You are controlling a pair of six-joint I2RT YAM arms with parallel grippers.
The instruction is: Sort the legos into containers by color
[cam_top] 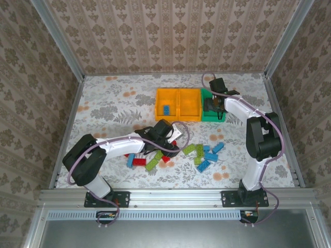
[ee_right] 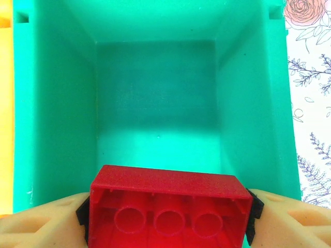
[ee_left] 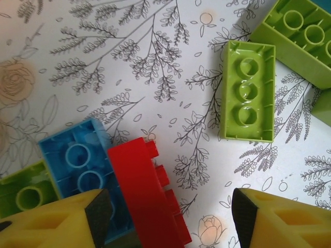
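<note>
My right gripper [ee_right: 168, 219] is letting go of a red lego [ee_right: 165, 187], underside up, above the bare floor of the green container [ee_right: 155, 98]; from above it hangs over that bin [cam_top: 209, 115]. The two orange containers [cam_top: 178, 92] stand left of it, and the left one holds a blue lego [cam_top: 166, 109]. My left gripper [ee_left: 170, 212] is open, low over the loose pile [cam_top: 175, 135]. A red lego [ee_left: 147, 191] lies on its side by the left finger, well apart from the right finger. A blue lego [ee_left: 77, 157] and lime legos [ee_left: 248, 90] lie around it.
Loose legos spread across the flowered tabletop between the arms: lime [cam_top: 189, 150], blue [cam_top: 217, 148], red [cam_top: 138, 161]. More lime bricks sit at the wrist view's edges [ee_left: 305, 31] [ee_left: 23, 194]. Patterned walls and metal rails [cam_top: 67, 129] enclose the table.
</note>
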